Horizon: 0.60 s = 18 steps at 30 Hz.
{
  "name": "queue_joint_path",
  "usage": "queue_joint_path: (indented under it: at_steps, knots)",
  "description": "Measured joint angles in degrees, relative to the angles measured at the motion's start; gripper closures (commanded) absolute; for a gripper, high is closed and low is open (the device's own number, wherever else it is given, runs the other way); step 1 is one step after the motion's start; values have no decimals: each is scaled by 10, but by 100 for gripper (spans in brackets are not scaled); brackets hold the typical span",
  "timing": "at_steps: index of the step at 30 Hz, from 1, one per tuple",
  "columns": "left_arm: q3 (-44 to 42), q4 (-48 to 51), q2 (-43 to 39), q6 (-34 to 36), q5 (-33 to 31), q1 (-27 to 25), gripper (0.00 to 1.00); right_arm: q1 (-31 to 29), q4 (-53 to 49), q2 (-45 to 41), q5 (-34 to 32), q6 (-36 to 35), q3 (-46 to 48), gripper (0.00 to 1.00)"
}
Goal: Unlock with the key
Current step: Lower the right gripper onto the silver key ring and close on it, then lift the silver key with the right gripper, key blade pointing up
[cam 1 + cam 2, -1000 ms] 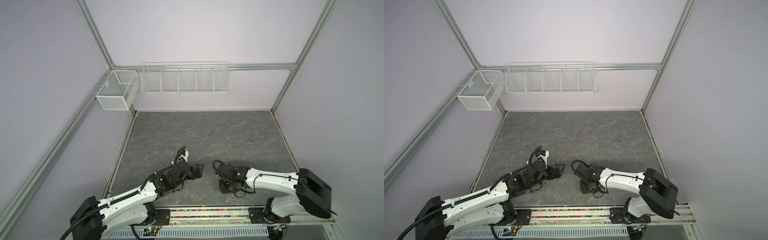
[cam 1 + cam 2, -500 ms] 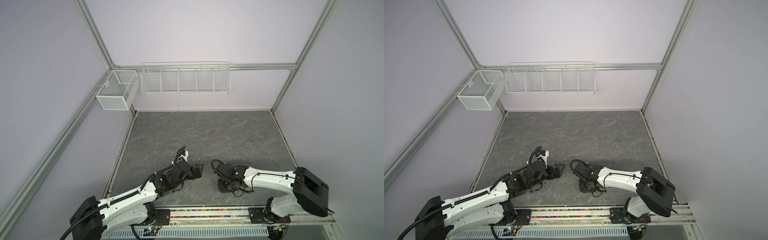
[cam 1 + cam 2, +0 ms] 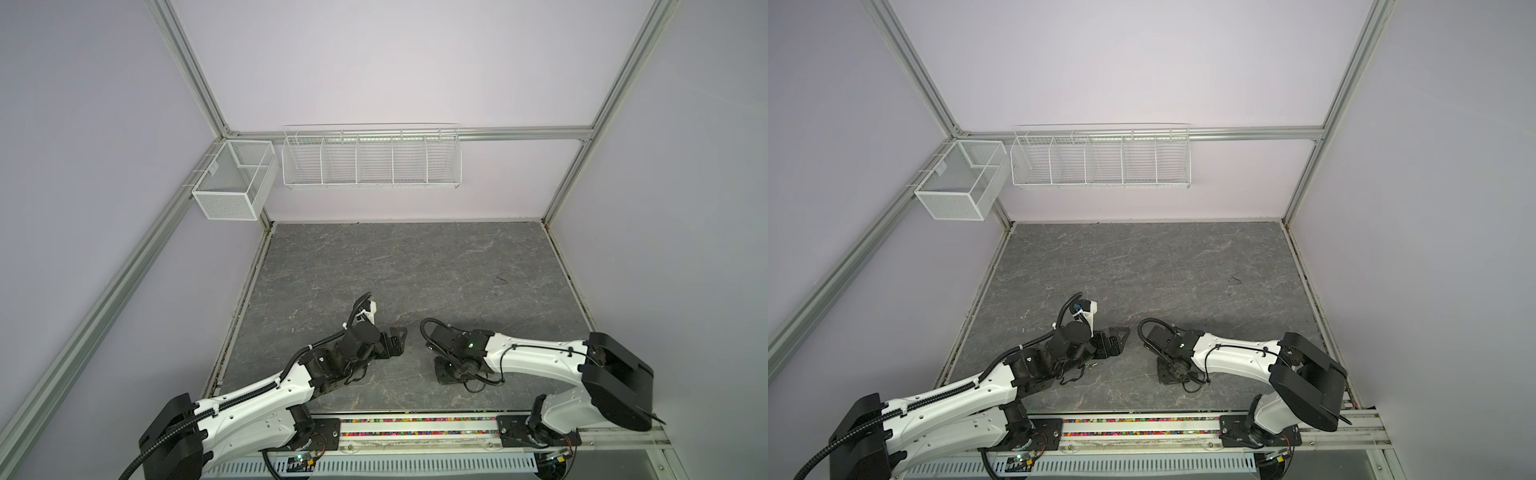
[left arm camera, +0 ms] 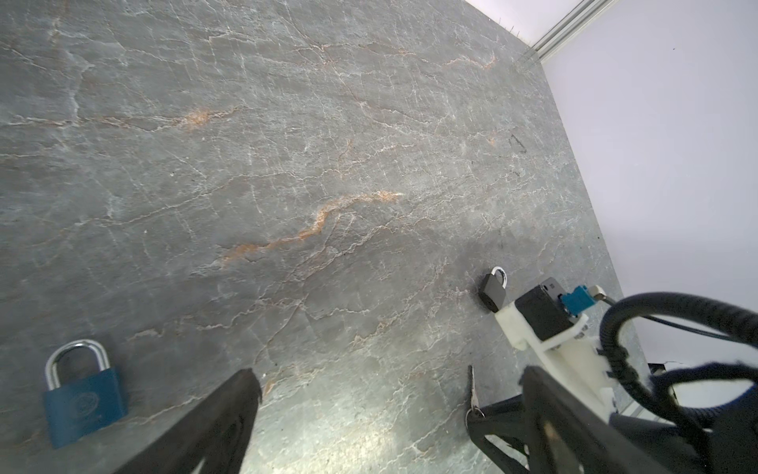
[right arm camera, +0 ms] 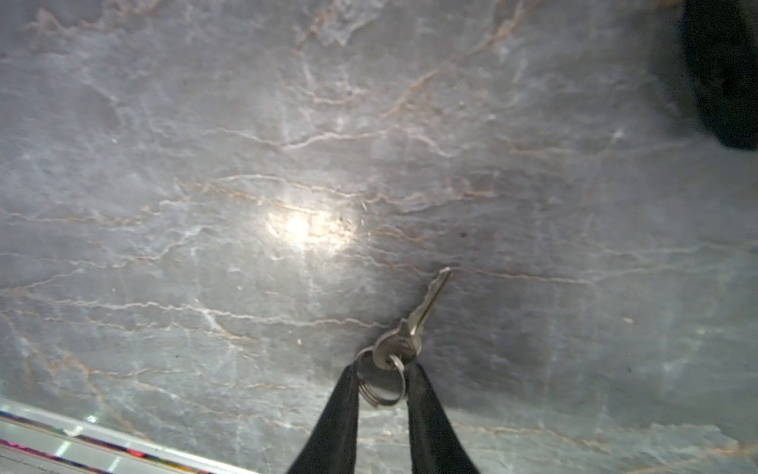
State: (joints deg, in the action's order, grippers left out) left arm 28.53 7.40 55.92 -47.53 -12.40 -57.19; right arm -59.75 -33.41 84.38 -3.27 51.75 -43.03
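Two arms reach over one grey stone-patterned table [image 3: 415, 266]. On the wall behind hang two white baskets: a mesh basket [image 3: 232, 183] at the left and, to its right, a wire rack [image 3: 371, 160] with five compartments.

The left gripper [image 3: 392, 343] hovers low, its fingers [image 4: 229, 410] spread wide with nothing between them. The left wrist view shows two padlocks lying flat on the table. One is the blue padlock [image 4: 84, 404], just beside a finger of the left gripper. The other is the black padlock [image 4: 494, 289], farther off, near the right arm's wrist camera. Each has a silver shackle.

To the right, the right gripper [image 5: 381, 381] points down at the table. Its two fingers [image 5: 348, 394] press on either side of one key ring [image 5: 383, 396]. The ring carries a single key [image 5: 414, 324], which lies on the table with its blade pointing away from the gripper.
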Motion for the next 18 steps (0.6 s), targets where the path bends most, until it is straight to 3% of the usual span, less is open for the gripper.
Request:
queue_joint_path:
  at_steps: [7, 10, 18]
  knots:
    - [0, -7, 1, 0, 0, 0, 1, 31, -48, -19, -20, -31, 7, 74]
    - [1, -16, 9, 0, 1, 0, 1, 39, -64, -29, -26, -41, 7, 68]
    - [5, -24, 19, 7, 0, 0, 1, 39, -44, -63, 10, -40, 28, 62]
